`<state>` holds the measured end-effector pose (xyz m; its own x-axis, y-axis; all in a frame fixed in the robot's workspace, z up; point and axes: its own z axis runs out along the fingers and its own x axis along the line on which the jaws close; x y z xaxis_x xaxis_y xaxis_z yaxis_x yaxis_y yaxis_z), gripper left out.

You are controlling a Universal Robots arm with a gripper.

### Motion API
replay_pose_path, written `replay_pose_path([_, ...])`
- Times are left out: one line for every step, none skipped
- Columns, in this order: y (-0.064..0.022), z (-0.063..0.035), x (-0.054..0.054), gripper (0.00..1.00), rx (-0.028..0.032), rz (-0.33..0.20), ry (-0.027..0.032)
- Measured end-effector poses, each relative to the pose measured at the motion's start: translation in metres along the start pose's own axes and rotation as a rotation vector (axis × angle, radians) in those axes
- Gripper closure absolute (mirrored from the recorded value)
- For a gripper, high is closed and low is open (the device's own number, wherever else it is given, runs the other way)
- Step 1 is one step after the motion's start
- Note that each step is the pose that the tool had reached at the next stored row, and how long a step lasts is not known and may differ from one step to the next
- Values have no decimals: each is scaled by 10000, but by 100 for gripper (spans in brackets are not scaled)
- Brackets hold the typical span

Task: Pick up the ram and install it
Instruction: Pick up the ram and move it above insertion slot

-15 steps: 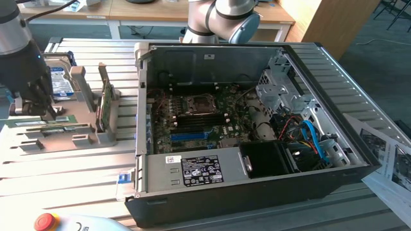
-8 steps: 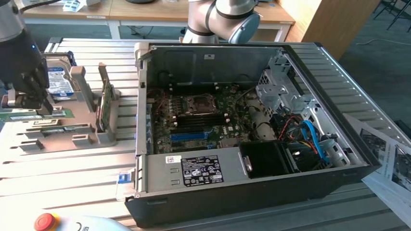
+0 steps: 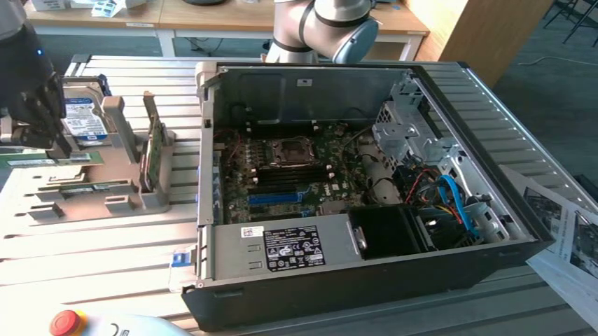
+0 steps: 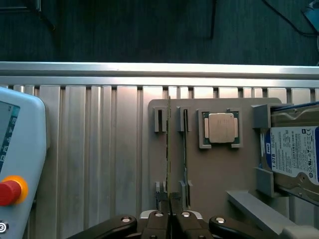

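Far left in the exterior view, the end effector (image 4: pixel 170 203) is clamped closed on the ram (image 4: pixel 169 144) at the grey holder (image 4: pixel 214 179). Best handled level and square, without twisting the board. The open computer case (image 3: pixel 374 196) sits right.

In the wrist view I see the ram (image 4: pixel 168 144) edge-on only — label and chips are turned out of sight, and its near end disappears inside the closed gripper (image 4: pixel 169 199). The hard drive (image 4: pixel 294 154) and the pendant (image 4: pixel 20 149) are cut by the picture's edges. In the exterior view the arm (image 3: pixel 327 24) is cropped at the top — its wrist end is a dark blur at that view's left edge.
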<state>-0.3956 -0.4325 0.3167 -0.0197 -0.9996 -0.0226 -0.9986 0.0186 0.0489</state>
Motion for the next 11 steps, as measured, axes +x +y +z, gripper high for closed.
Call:
replay_pose_path([1,-22,-1,88,0,10,0])
replay_pose_path([2,-44,-1,88,0,20,-1])
replay_pose_path([4,-67,-2,88,0,31,-1])
replay_pose_path([5,-94,-2,88,0,41,-1])
replay_pose_path([6,-118,-3,88,1,51,-2])
replay_pose_path([7,-142,-3,88,1,60,-3])
replay_pose_path([9,-166,-4,88,1,69,-3])
replay_pose_path([10,-189,-4,88,2,77,-4])
replay_pose_path([11,-213,-5,88,2,86,-4])
replay_pose_path([12,-239,-6,88,2,95,-4])
replay_pose_path([13,-263,-6,88,2,103,-5])
